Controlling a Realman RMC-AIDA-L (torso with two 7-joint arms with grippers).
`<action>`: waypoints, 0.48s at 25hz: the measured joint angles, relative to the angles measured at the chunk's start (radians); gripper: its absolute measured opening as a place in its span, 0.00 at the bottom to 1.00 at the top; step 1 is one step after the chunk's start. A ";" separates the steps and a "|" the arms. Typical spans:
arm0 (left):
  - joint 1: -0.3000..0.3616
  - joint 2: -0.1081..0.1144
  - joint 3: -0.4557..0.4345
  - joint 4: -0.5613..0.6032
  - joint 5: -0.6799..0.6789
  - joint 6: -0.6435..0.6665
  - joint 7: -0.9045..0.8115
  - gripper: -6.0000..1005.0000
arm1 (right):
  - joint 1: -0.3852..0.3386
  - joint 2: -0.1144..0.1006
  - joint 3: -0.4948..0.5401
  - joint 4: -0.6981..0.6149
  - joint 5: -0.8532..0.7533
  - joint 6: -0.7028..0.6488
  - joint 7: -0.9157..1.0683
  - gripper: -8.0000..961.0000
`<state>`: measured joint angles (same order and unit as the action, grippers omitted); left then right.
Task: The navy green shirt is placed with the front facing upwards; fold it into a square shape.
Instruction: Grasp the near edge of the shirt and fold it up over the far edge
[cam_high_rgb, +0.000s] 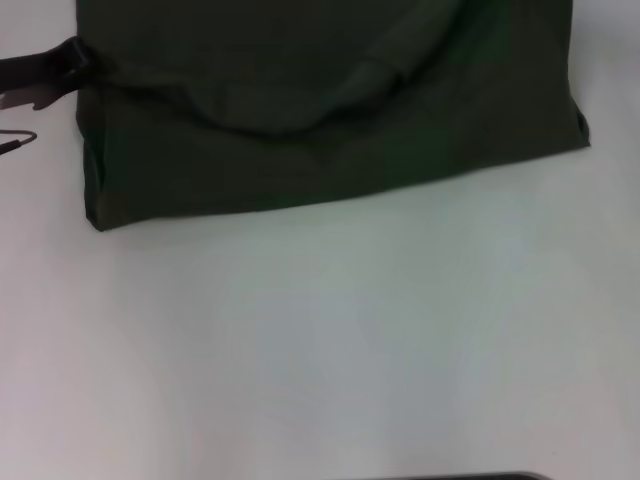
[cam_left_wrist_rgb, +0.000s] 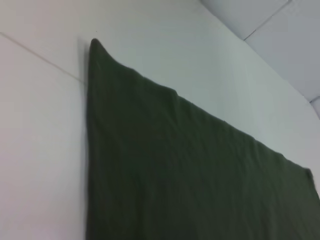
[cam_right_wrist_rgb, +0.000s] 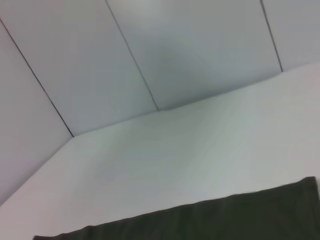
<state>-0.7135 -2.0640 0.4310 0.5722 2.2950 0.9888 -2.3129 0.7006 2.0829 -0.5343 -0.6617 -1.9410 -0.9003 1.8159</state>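
Folding looks well underway: navy green shirt (cam_high_rgb: 330, 110) is seen in head view as a wide dark block at the far side of the white table (cam_high_rgb: 320, 340), far part cut off by the frame edge. No lettering visible, so the front is judged to be turned inside or under. A curved ridge runs across the upper layer, so at least 2 layers are stacked; near edge reads as a fold or hem w/ small openings at both near corners.

Left gripper (cam_high_rgb: 45, 80) is at the shirt's left edge, dark fingers right against the cloth where the ridge starts. Whether it's pinching the edge or just beside it can't be told, and the finger gap can't be told either. Position makes sense for holding or dragging that side during a fold. A thin wire-like bit (cam_high_rgb: 18, 140) shows just below it, likely the arm's own cable.

Right gripper not seen in any view. Right wrist view shows only a strip of shirt edge, bare table and wall panels (cam_right_wrist_rgb: 150, 55), so that arm is judged to be off beyond the cloth, likely idle.

Left wrist view: shirt laid flat, 1 corner pointing away, light wrinkles.

Shape is still wider than deep; another crosswise fold is judged necessary for a square.
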 joint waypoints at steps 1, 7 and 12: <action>0.000 -0.007 0.002 0.005 0.000 -0.015 0.003 0.16 | 0.005 0.000 -0.005 0.012 0.001 0.017 -0.013 0.05; -0.008 -0.030 0.043 0.006 0.000 -0.090 0.014 0.17 | 0.039 0.002 -0.059 0.099 0.002 0.127 -0.072 0.06; -0.011 -0.037 0.051 0.009 -0.001 -0.112 0.014 0.17 | 0.048 0.003 -0.080 0.109 0.003 0.178 -0.089 0.08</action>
<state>-0.7249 -2.1015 0.4823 0.5809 2.2937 0.8764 -2.2993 0.7482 2.0863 -0.6145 -0.5526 -1.9385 -0.7219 1.7269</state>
